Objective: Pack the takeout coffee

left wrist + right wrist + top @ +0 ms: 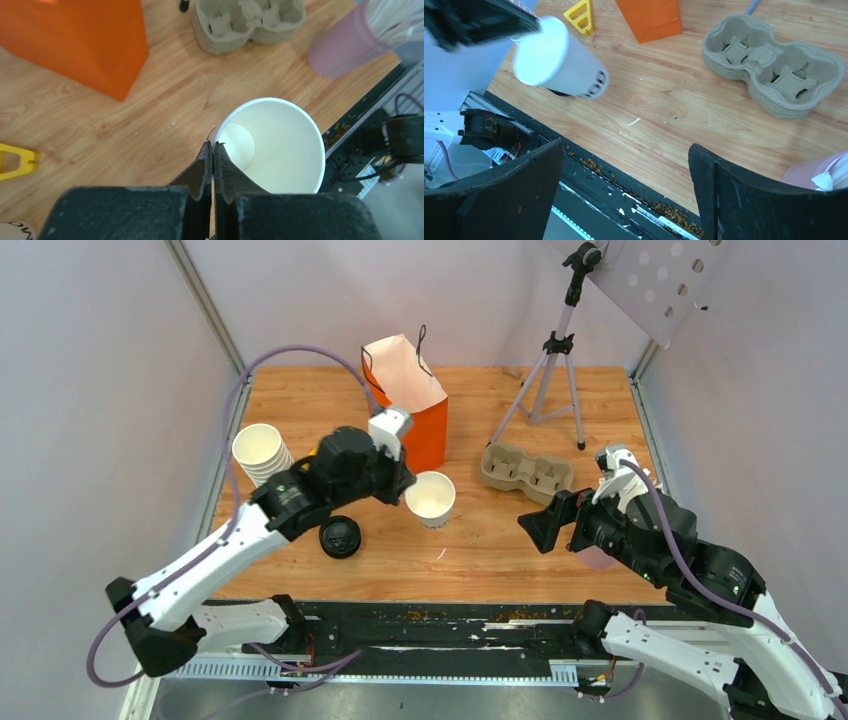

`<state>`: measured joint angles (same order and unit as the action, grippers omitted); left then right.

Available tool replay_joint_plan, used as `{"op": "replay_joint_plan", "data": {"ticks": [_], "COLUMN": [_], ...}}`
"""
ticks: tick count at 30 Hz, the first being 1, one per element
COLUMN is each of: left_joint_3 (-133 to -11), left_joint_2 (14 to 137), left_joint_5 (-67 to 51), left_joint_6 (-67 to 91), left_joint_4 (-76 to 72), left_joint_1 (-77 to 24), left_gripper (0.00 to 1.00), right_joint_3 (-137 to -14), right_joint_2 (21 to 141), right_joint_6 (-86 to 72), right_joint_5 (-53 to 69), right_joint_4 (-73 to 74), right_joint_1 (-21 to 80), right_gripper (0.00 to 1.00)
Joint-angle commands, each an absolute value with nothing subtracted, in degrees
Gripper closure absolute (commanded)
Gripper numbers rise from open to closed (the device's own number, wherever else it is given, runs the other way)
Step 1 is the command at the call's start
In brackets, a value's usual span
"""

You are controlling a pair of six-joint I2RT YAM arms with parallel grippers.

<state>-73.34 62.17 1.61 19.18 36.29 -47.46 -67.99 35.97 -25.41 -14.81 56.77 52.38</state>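
We see the left gripper pinched tight on the rim of a white paper cup, one finger inside the wall and one outside. The cup has no lid and looks empty. It hangs tilted off the table, over the middle of the surface, slightly toward the near edge. Just left of it on the wood lies a black lid. The orange paper bag stands open near the far edge, left of centre, close behind the cup. A stack of lidless white cups lies by the left edge. The right gripper hovers over the near edge on the right with its jaws spread wide, holding nothing. A pulp cup carrier rests right of centre, and a pink container sits toward the near right corner.
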Motion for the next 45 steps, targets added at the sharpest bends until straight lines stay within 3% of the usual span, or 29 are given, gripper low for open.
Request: {"op": "replay_joint_plan", "data": {"ticks": [1, 17, 23, 26, 34, 38, 45], "left_joint_3": [-66.59, -45.02, -42.00, -41.11, -49.30, -54.46, -57.30], "left_joint_2": [65.61, 69.94, 71.55, 70.97, 65.19, 61.56, 58.08], "left_joint_5": [9.91, 9.74, 8.65, 8.44, 11.86, 16.20, 26.89], "left_joint_6": [19.95, 25.99, 27.78, 28.36, 24.52, 22.19, 22.87], "left_joint_4": [24.94, 0.63, -2.57, -2.91, 13.84, 24.66, 40.23], "left_joint_1": [-52.23, -52.61, -52.65, -52.66, -52.69, -52.66, -52.65], "left_gripper": [1.00, 1.00, 0.94, 0.85, 0.43, 0.36, 0.37], "right_joint_3": [-69.79, -68.80, -69.08, -69.17, -68.91, -68.85, -68.32], "right_joint_2": [35.14, 33.66, 33.39, 33.08, 31.96, 31.88, 32.43], "right_joint_6": [-25.77, -24.98, -25.29, -25.89, -27.71, -28.35, -29.14], "right_joint_5": [-12.18, -12.51, -12.88, -12.96, -12.87, -12.27, -11.07], "right_joint_4": [56.39, 58.30, 59.36, 60.00, 61.78, 62.14, 60.24], "right_joint_1": [52.64, 52.65, 52.64, 52.65, 52.65, 52.64, 52.62], "right_gripper": [0.06, 0.06, 0.06, 0.06, 0.07, 0.07, 0.07]}}
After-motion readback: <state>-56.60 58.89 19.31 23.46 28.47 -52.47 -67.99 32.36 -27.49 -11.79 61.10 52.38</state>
